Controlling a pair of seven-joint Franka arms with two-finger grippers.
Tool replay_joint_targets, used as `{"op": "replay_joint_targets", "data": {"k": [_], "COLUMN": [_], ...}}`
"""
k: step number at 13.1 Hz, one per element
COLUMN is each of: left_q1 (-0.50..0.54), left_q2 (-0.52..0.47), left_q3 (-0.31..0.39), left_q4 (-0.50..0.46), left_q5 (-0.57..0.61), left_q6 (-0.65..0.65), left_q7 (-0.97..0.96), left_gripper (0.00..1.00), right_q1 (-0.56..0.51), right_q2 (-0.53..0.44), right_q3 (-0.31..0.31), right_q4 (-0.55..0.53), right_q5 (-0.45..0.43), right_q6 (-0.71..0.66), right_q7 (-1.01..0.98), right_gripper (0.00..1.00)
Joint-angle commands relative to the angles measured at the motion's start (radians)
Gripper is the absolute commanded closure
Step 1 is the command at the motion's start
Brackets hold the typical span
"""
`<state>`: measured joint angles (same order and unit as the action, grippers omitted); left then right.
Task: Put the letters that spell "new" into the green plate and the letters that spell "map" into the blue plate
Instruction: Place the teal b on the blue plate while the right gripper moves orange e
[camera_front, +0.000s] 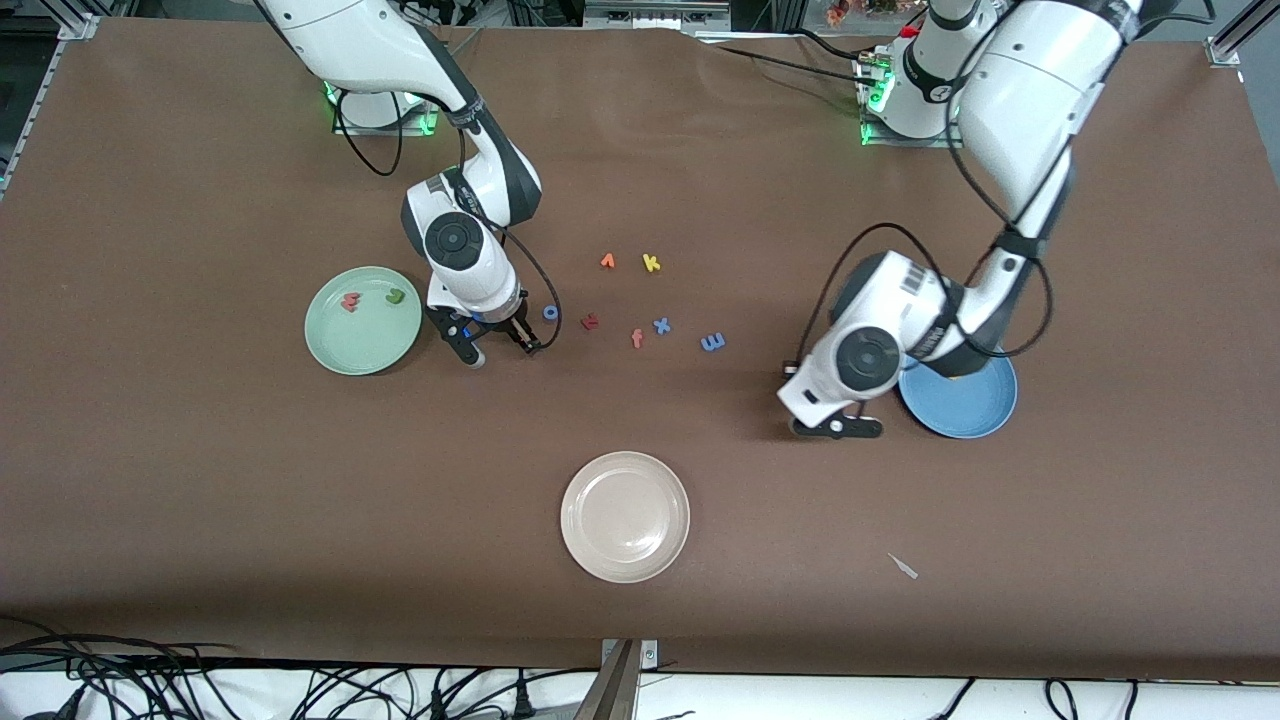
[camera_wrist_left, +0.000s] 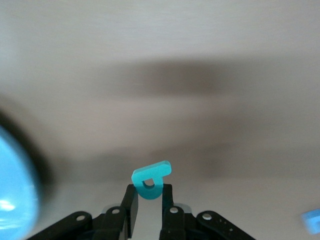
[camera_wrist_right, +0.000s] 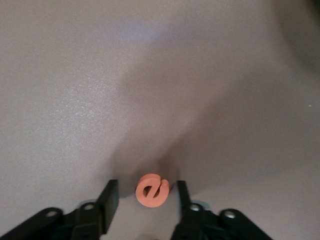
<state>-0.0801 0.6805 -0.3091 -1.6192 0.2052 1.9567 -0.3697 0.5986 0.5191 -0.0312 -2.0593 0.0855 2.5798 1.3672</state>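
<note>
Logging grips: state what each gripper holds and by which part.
Left gripper: pinches the teal "a" by its lower edge. Right gripper: fingers either side of the orange "e" on the table, not gripping.

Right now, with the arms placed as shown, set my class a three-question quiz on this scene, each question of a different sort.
1. True or false: the green plate holds two letters, the salmon "w" and the green "n".
2. Which letter does the left gripper grip? A) yellow "k" B) teal "a" C) blue "x"
3. Fill in: the orange "e" lies on the table between the open fingers of the ____ gripper.

Key: 1 true; 2 B; 3 right, the right gripper.
</note>
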Motion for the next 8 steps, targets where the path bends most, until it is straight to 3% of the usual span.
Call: {"op": "replay_joint_targets", "data": {"k": [1,4,6,7,8], "left_q1": [0.103,0.218,0.275,0.298,0.302], "left_q2": [-0.029,-0.029,-0.022,-0.018,-0.012], "left_q3": [-0.012,-0.012,-0.008,-0.010,-0.010], "left_q4": [-0.007,-0.015,-0.018,-0.019,-0.022], "left_q5": [0.033,0.036,0.048,0.078,0.083], "left_q6": [-0.071,-0.073,-0.073,-0.071,-0.071], "left_q7": [0.231,0.472,0.607,0.659,0.670], "left_gripper": [0.86,0.86,0.86,0.80,0.50], "right_q1": [0.004,0.003,0.000,0.000,0.000], "right_q2": [0.018,0.013,-0.031,-0.057,-0.088], "right_q3": [-0.002,-0.004,-0.035,-0.059,-0.088], "right_q4": [0.016,0.021,0.039,0.056,0.059], "right_q5": [0.008,-0.009,-0.009,-0.009,-0.009], "right_q6": [-0.006,-0.010,-0.096,-0.168,-0.229], "right_q7": [0.007,-0.013,-0.084,-0.152,-0.234], "right_gripper": [0.65,0.84,0.85,0.85,0.85]}}
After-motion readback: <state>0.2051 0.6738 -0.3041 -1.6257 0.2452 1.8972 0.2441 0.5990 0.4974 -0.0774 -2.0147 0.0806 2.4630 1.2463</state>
